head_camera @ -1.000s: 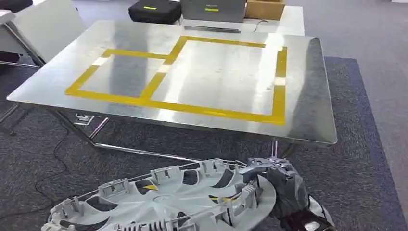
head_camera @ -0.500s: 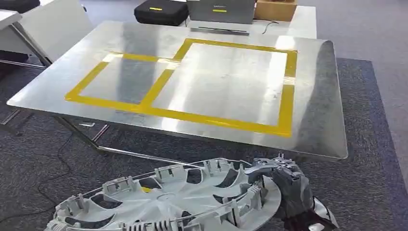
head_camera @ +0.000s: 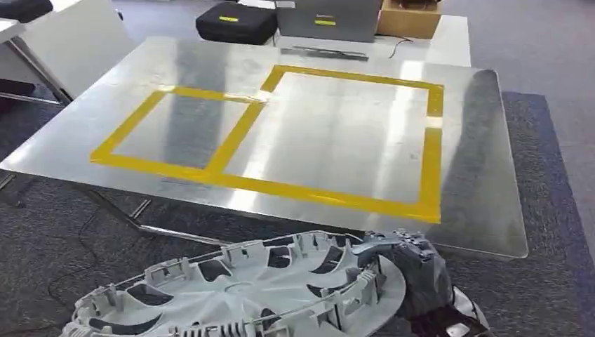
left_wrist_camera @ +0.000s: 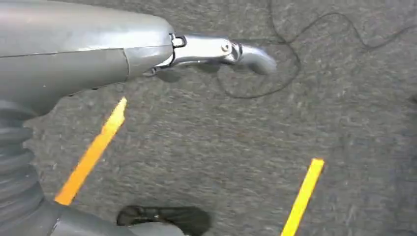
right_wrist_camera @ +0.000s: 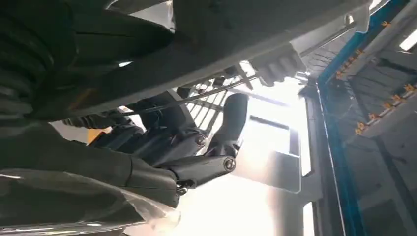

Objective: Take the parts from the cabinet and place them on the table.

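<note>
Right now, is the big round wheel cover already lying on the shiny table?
No, the wheel cover is held by the right hand in front of the table, above the carpet.

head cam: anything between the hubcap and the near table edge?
Nothing in the way. In the head view, just bare grey carpet and the table's metal leg frame lie between the hubcap, held by the right hand, and that edge.

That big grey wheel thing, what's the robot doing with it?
The robot is carrying a grey wheel cover, gripping its edge with its right hand. It holds the cover low, in front of a shiny metal table marked with yellow tape squares. The cover is not on the table yet. Its left hand holds nothing, above the carpet.
</note>
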You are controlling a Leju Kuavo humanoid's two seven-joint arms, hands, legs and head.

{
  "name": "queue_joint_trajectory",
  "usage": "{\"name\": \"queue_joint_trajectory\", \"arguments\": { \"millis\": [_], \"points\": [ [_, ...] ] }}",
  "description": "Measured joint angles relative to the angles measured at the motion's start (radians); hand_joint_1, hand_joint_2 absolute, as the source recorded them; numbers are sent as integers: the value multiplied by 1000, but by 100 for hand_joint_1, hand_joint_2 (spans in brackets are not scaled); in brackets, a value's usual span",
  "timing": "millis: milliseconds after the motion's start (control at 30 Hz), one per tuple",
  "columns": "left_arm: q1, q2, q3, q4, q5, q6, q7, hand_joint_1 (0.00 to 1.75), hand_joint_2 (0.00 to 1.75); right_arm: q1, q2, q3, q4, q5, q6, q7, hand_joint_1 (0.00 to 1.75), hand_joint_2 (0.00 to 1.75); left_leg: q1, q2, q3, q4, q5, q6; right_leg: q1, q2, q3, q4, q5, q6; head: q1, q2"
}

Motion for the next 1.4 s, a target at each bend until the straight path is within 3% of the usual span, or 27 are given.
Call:
{"name": "queue_joint_trajectory", "arguments": {
  "millis": [67,167,200,233,267,333,367,400,433,467,567,667,700,767,833,867,900,1000,1033,1067,1100,1200,1233,1267,1333,1367,1400],
  "points": [
    [-2,-2,0,0,0,0,-2,0,175,-1,0,-1,0,-1,0,0,175,175,7,0,34,-28,-7,9,0,4,-61,100,13,8,1,0],
    [-6,-4,0,2,0,1,-3,0,175,0,0,-1,0,-8,-3,0,175,175,8,-1,55,-31,-27,16,-3,6,-186,250,-93,17,7,0],
    [-4,-4,0,2,0,2,-3,0,175,1,0,-1,0,-10,-4,0,175,175,8,-1,64,-31,-36,16,-4,6,-213,265,-106,21,7,0],
    [-3,-4,0,2,0,3,-3,0,175,1,0,-1,0,-11,-5,0,175,175,9,-2,76,-30,-45,14,-4,6,-222,245,-85,24,6,0],
    [-3,-4,0,3,0,4,-4,0,175,1,0,-2,0,-15,-7,2,175,175,9,-3,90,-30,-55,11,-5,5,-213,191,-38,22,7,0],
    [-4,-5,0,4,0,5,-5,0,175,1,0,-3,0,-24,-13,7,175,175,11,-4,119,-30,-77,3,-8,6,-175,37,97,24,7,0],
    [-4,-3,0,6,1,6,-5,0,175,0,0,-5,2,-36,-22,16,175,175,8,-3,115,-29,-85,-4,-5,10,-172,19,115,20,4,0],
    [-6,-3,0,6,1,6,-5,0,175,-4,0,-7,0,-46,-26,29,175,175,8,-4,109,-22,-86,-8,0,4,-172,-13,80,8,3,0],
    [-5,-4,0,7,1,8,-5,0,175,-6,0,-11,-3,-51,-29,38,175,175,9,-2,108,-21,-90,-16,2,7,-170,0,103,-11,0,1],
    [-5,-4,0,7,1,8,-5,0,175,-10,1,-16,-6,-54,-32,48,175,175,8,0,113,-19,-92,-20,4,7,-171,-5,91,-21,2,0],
    [-8,-2,0,10,6,7,-5,0,175,-31,3,-26,-13,-57,-37,81,175,175,10,3,108,19,-114,-40,-6,13,-133,-25,92,-34,-7,0],
    [-10,-1,0,11,11,1,-5,0,175,-56,10,-29,-19,-62,-45,95,175,175,22,3,-15,233,-193,-55,-6,23,-116,-26,77,-43,-7,0],
    [-10,-1,0,14,11,1,-5,0,175,-58,10,-30,-20,-63,-45,101,175,175,24,4,-48,272,-201,-59,-6,30,-109,-26,71,-43,-7,0],
    [-8,-1,0,16,12,1,-5,0,175,-61,11,-32,-19,-65,-46,110,175,175,28,3,-51,226,-138,-59,-7,48,-90,-26,58,-40,-7,0],
    [-8,0,0,17,12,1,-5,0,175,-71,11,-32,-19,-72,-46,118,175,175,28,-7,-8,63,-8,-54,-10,70,-73,-26,46,-35,-7,0],
    [-8,1,0,19,12,2,-5,0,175,-75,11,-32,-19,-76,-46,119,175,175,29,-43,4,29,7,-50,-13,79,-70,-30,42,-29,-6,0],
    [-7,3,0,23,13,2,-5,0,175,-79,11,-32,-18,-80,-45,122,175,175,25,-53,-6,19,-17,-42,-17,90,-71,-29,42,-24,-8,0],
    [-12,4,-2,24,13,2,-5,0,175,-90,11,-32,-18,-79,-45,130,175,175,19,-35,13,-5,-10,-27,-22,114,-78,-43,32,4,-12,0],
    [-17,3,-5,25,13,2,-5,0,175,-97,11,-32,-18,-78,-45,137,175,175,29,-22,25,-27,-6,-22,-19,106,-75,-41,22,10,-11,0],
    [-21,3,-6,26,13,2,-6,0,175,-108,11,-32,-18,-77,-45,145,175,175,27,-14,35,-35,-8,-18,-13,51,-81,-20,9,13,-8,0],
    [-23,3,-7,28,14,3,-6,0,175,-123,11,-30,-18,-77,-44,152,175,175,27,-3,38,-36,-11,-12,-12,27,-111,33,-22,14,-4,0],
    [-25,5,-13,39,18,5,-6,0,175,-146,11,-27,-14,-78,-46,176,175,175,22,32,46,-35,-23,-2,-12,17,-238,250,-96,18,-5,0],
    [-25,5,-13,41,18,6,-6,0,175,-152,11,-25,-10,-77,-49,183,175,175,21,41,50,-35,-28,-2,-11,16,-253,262,-79,19,-4,0],
    [-26,6,-15,45,19,7,-7,0,175,-159,11,-24,-6,-71,-57,193,175,175,20,49,58,-35,-33,-2,-11,13,-242,222,-33,19,-5,0],
    [-32,7,-23,53,20,11,-8,0,175,-174,11,-26,3,-66,-75,206,175,175,19,59,76,-33,-47,-7,-10,-6,-173,57,77,12,-4,0],
    [-33,8,-26,56,20,13,-8,0,175,-180,11,-25,8,-66,-79,209,175,175,18,65,82,-33,-54,-11,-5,-32,-147,-9,99,5,-5,0],
    [-36,8,-27,60,21,14,-9,0,175,-188,11,-25,12,-67,-81,210,175,175,9,70,82,-25,-56,-16,4,-45,-130,-16,96,0,-6,0]
  ]
}}
